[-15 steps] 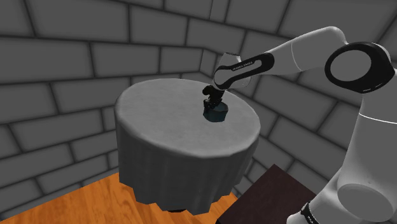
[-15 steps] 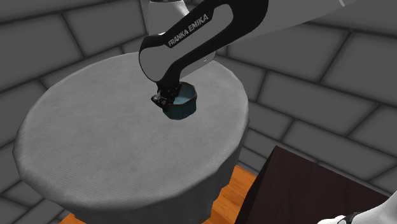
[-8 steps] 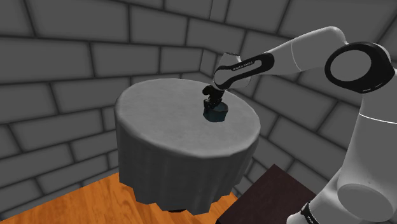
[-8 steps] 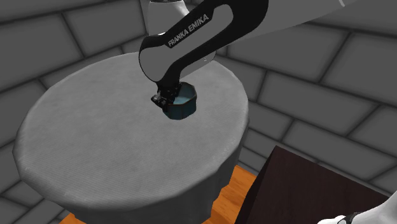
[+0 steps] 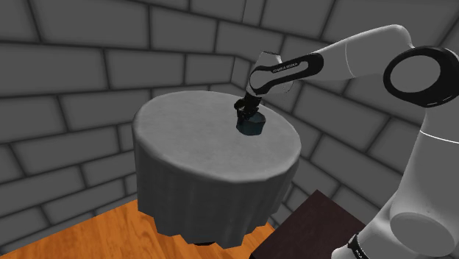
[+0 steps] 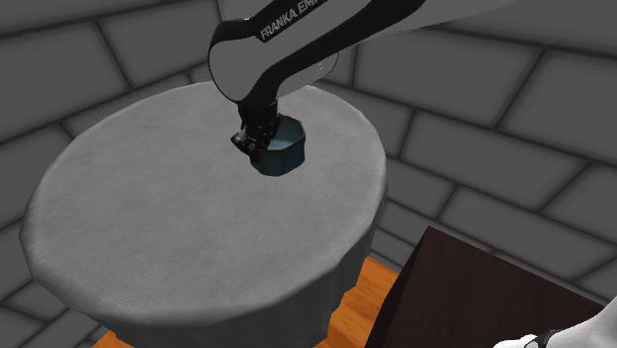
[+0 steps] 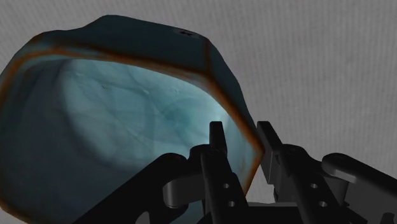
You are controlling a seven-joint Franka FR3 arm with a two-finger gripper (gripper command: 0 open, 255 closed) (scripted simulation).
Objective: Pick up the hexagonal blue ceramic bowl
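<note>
Two black fingers (image 7: 219,156) of the gripper (image 7: 242,130) pinch the wall of the teal-blue bowl (image 7: 114,114) — one inside its pale basin, one outside, with the rust-edged rim between them. The bowl is over the grey-draped round table (image 5: 191,143), right of its middle in the shoulder view; whether its base touches the cloth I cannot tell.

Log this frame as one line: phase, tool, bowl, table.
phase: grasp | tool: shut on bowl rim | bowl: teal, upright, lift-off unclear | table: round, grey cloth
</note>
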